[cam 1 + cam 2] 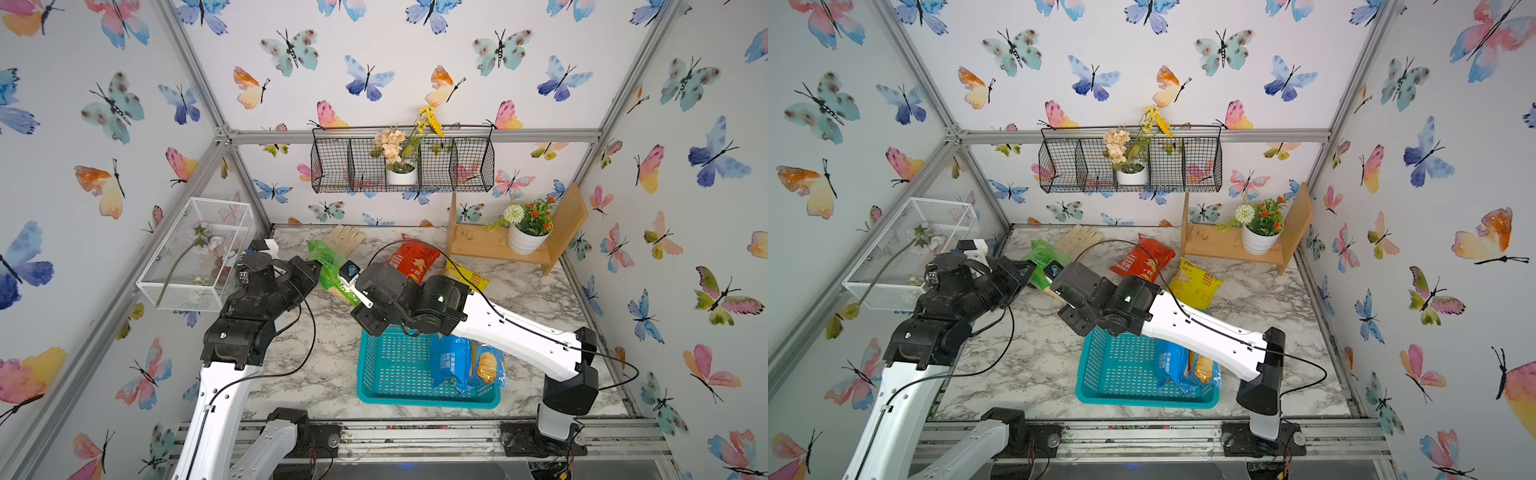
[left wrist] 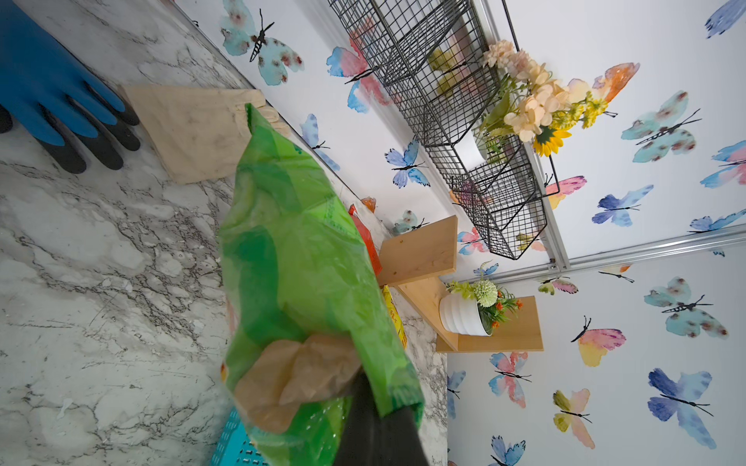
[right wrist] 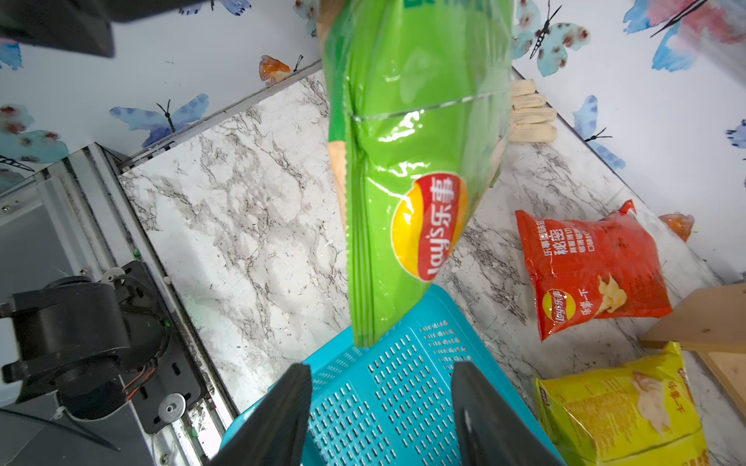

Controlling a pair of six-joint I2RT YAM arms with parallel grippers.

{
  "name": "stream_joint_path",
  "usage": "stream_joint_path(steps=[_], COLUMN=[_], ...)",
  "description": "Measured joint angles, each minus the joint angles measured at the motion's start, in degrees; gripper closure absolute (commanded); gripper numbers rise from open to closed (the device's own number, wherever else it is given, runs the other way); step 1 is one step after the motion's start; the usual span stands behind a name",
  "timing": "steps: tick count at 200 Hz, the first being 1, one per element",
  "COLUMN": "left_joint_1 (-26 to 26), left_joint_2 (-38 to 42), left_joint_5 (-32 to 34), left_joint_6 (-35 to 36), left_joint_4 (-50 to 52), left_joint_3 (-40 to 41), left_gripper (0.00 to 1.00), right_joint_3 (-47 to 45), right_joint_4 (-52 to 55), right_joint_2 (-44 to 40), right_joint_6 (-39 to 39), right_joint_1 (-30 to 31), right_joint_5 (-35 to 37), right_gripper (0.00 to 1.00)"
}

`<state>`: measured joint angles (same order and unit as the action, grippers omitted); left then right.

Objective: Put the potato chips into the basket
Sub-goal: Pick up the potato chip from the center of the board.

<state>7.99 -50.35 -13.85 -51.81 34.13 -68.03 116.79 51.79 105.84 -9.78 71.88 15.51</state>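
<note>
Airborne: green chips bag (image 3: 411,161) hung by one end from left gripper (image 1: 315,268), clamped on it, near basket (image 1: 428,401) corner; right gripper (image 3: 379,371) jaws spread wide, empty, probably poised to take it.

Bright, even, diffuse light fills the cell; the pale papered walls (image 1: 395,50) bounce it back, and no single source shows. In both top views the arms (image 1: 519,332) cast only faint, soft-edged shadows on the marble worktop (image 1: 328,374). Wide-angle lenses bow the aluminium frame posts (image 1: 195,68) outward toward the picture edges — the corners stretch visibly. In the right wrist view the green chip bag (image 3: 415,121) is sharp, with white glare streaks across its foil, while the right end effector's fingers (image 3: 274,419) are near-black, soft-edged shapes. In the left wrist view that bag is smeared and out of focus close to the lens; the wall behind it is crisp.
</note>
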Motion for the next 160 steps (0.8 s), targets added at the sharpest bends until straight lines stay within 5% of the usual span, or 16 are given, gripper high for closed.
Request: stream_joint_path(steps=[98,160], left_joint_1=[0.0,0.0], left_joint_2=[1.66,3.06], left_joint_5=[-1.9,-3.02], left_joint_6=[-2.1,-3.41], left_joint_4=[0.0,-0.02], left_joint_3=[0.07,1.2], left_gripper=[1.0,1.0], right_joint_3=[2.78,3.5], right_joint_4=[-1.01,-1.49], right_joint_2=[3.1,3.93], right_joint_6=[0.0,0.33], right_joint_1=[0.0,0.0], right_joint_5=[1.73,1.88], right_gripper=[0.4,0.7])
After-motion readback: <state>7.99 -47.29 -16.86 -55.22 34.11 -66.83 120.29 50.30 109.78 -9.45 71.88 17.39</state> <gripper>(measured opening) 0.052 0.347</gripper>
